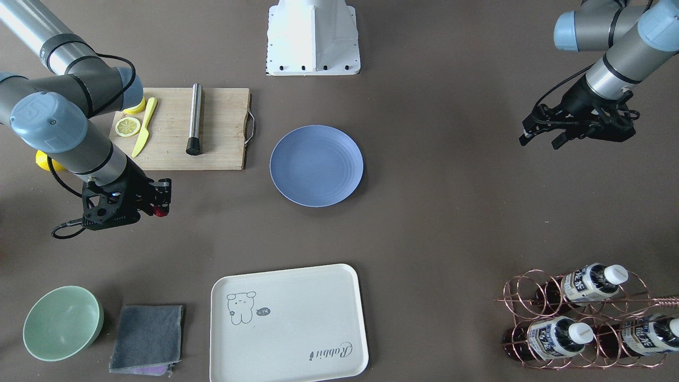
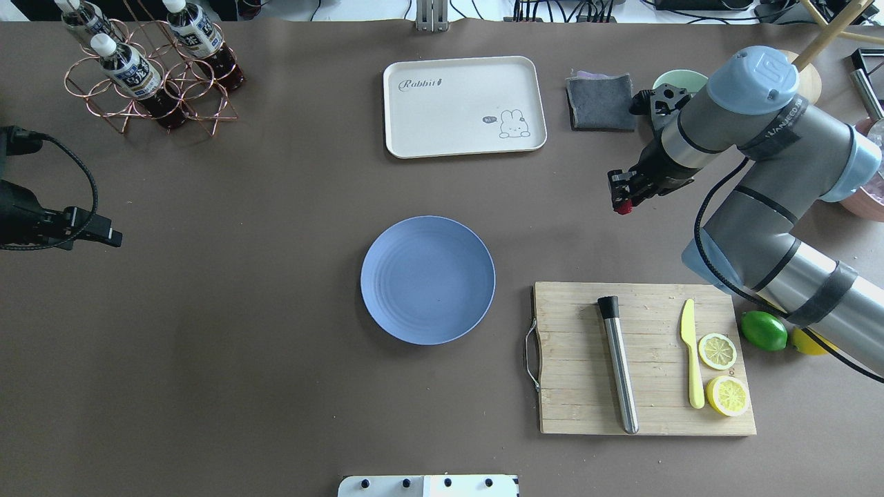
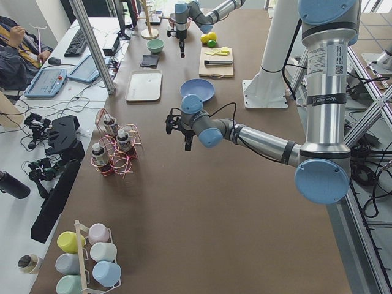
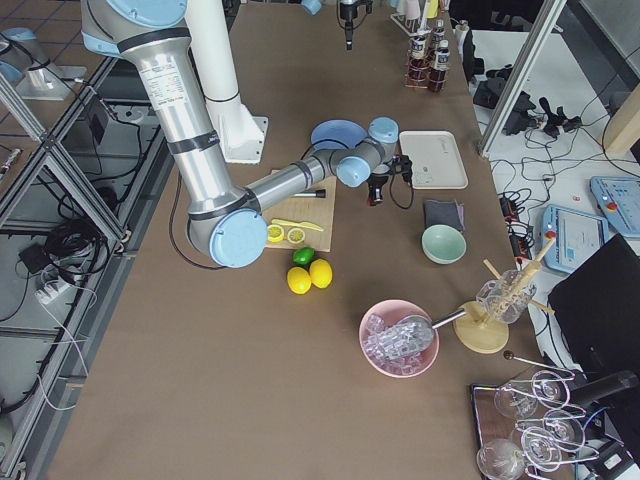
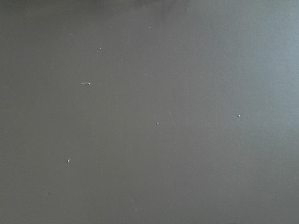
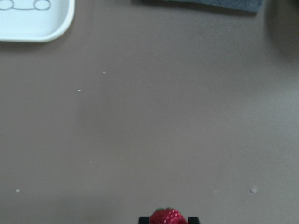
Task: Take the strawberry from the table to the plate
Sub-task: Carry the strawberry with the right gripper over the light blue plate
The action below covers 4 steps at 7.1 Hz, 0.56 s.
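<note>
Seen from overhead, you've got one strawberry (image 2: 623,206), one blue plate (image 2: 428,279), one cream tray (image 2: 463,107), one grey cloth (image 2: 599,102) and one green bowl (image 2: 680,77). Lower right: one cutting board (image 2: 573,359), one knife (image 2: 693,362), one steel rod (image 2: 618,373), two lemon halves (image 2: 717,351), one lime (image 2: 764,330). Upper left: three bottles (image 2: 128,69), one wire rack (image 2: 148,103).

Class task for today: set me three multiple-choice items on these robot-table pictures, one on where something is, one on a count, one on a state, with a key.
1. Where is the strawberry? A on the plate; B in the right gripper; C lying on the table.
2. How many bottles lie in the copper rack? A two; B three; C five.
3. The plate is: A empty; B holding the strawberry; C upside down.
Key: 1 B, the gripper is shut on the red strawberry, above the table. 2 B, three white caps show. 3 A, its blue face is bare.
</note>
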### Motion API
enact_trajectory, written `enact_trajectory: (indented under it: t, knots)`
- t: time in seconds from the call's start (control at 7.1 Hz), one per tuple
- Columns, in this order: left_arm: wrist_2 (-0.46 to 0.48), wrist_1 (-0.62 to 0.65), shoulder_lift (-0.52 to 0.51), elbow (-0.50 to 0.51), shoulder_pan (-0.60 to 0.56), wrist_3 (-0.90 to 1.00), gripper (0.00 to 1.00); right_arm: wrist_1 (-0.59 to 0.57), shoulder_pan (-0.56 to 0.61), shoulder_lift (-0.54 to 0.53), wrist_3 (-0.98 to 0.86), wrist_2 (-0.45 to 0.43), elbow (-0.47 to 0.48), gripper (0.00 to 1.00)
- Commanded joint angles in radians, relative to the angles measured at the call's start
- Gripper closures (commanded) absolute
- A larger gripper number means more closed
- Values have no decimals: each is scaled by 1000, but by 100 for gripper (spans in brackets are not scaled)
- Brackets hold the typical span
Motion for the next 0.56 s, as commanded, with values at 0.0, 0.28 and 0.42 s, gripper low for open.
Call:
enact_trajectory:
  t: [0.0, 0.28, 0.42]
  knots:
    - [1, -3, 5, 21, 0, 9, 10, -32, -92, 55, 206, -38, 88, 100]
    - [-8, 0, 8, 50, -44, 100, 11, -135, -222, 148, 377, -141, 161, 100]
    - [-11, 3, 15, 63, -78, 134, 11, -190, -299, 200, 423, -207, 168, 100]
